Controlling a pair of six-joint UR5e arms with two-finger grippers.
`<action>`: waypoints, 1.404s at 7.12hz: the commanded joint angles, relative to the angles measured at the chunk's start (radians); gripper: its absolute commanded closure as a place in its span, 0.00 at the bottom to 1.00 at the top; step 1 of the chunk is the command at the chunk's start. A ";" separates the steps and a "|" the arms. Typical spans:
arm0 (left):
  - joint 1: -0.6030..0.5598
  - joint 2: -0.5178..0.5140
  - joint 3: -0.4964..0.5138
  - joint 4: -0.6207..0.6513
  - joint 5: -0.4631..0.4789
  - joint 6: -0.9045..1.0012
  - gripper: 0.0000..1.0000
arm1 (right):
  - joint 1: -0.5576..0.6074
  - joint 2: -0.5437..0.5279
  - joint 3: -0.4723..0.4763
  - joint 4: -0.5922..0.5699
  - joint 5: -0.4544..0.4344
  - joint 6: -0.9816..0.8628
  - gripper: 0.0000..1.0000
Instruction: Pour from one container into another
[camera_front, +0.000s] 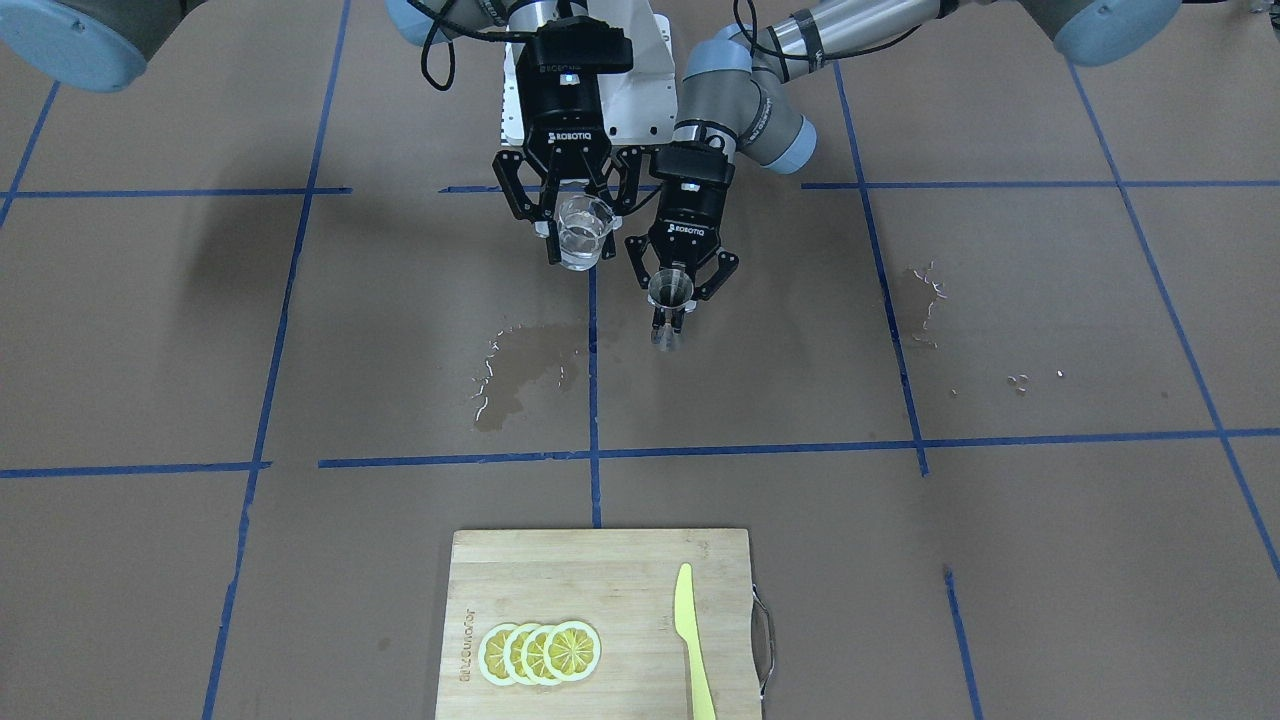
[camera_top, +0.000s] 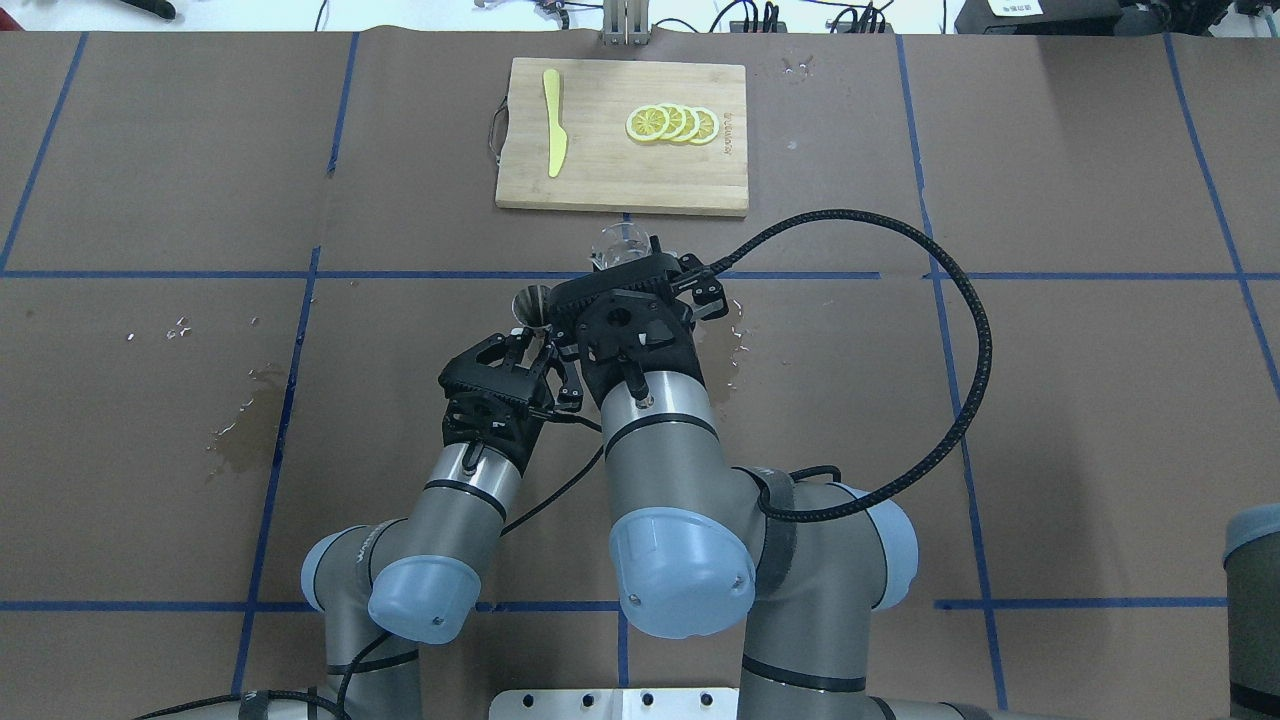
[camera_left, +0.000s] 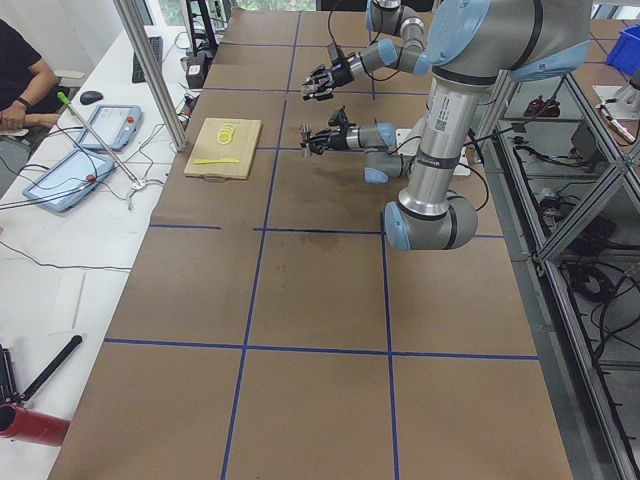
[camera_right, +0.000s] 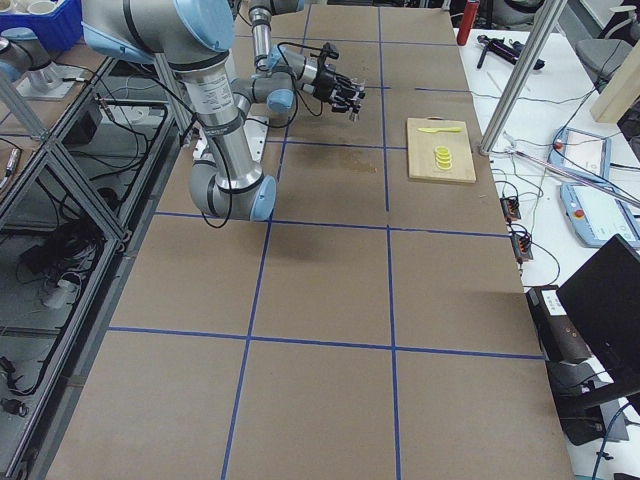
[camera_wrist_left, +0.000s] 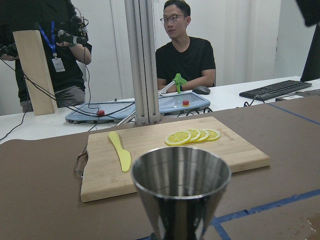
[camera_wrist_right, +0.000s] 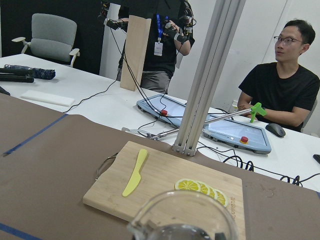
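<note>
My right gripper (camera_front: 578, 238) is shut on the small clear glass tumbler (camera_front: 584, 222) and holds it upright above the table, with clear liquid inside. In the right wrist view only the tumbler's rim (camera_wrist_right: 184, 214) shows, at the bottom edge. Just beside it and a little lower, my left gripper (camera_front: 672, 305) is shut on the waist of the shiny steel jigger (camera_front: 670, 288), whose open cone faces up. The jigger (camera_wrist_left: 180, 192) fills the lower middle of the left wrist view. From overhead the jigger (camera_top: 530, 303) is left of the tumbler (camera_top: 620, 242), and the two are apart.
A wooden cutting board (camera_front: 560, 580) with lemon slices (camera_front: 540, 652) and a yellow plastic knife (camera_front: 692, 640) lies at the table's operator side. A wet patch (camera_front: 520, 370) is below the grippers and droplets (camera_front: 925, 300) lie toward the robot's left. One person sits and another stands beyond the table.
</note>
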 joint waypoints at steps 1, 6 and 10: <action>0.001 -0.003 0.005 0.000 -0.002 0.000 1.00 | 0.006 0.024 0.000 -0.064 0.017 -0.071 1.00; 0.003 -0.047 0.036 0.000 -0.004 0.002 1.00 | 0.029 0.048 -0.012 -0.130 0.052 -0.112 1.00; 0.003 -0.067 0.050 0.002 -0.004 0.002 1.00 | 0.033 0.059 -0.014 -0.185 0.069 -0.187 1.00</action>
